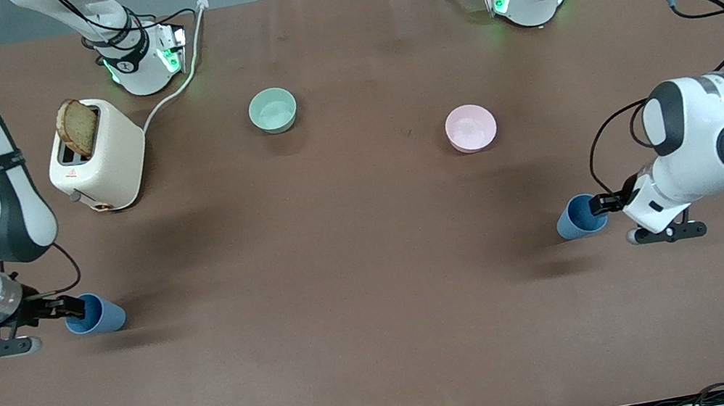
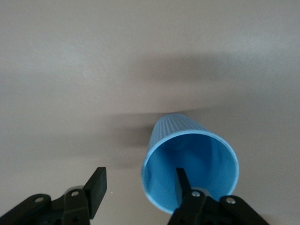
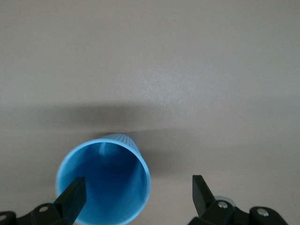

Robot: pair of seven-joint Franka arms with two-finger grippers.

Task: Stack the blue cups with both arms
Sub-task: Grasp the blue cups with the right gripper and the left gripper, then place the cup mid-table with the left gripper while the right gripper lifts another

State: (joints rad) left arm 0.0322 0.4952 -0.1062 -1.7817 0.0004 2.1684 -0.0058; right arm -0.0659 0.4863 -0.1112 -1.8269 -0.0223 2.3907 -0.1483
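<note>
Blue cups: one (image 2: pixel 190 164) with left gripper (image 2: pixel 140 185) finger inside; other (image 3: pixel 103 183) overlapping one finger of right gripper (image 3: pixel 136 192); both spread wide. Toaster (image 1: pixel 97 159) front-only.

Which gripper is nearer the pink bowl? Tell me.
Left. The left gripper is at a blue cup toward the pink bowl's end; the right gripper is near the toaster's end.

Two ribbed blue cups (image 1: pixel 96 314) (image 1: pixel 578 217), upright, well apart at table ends
</note>
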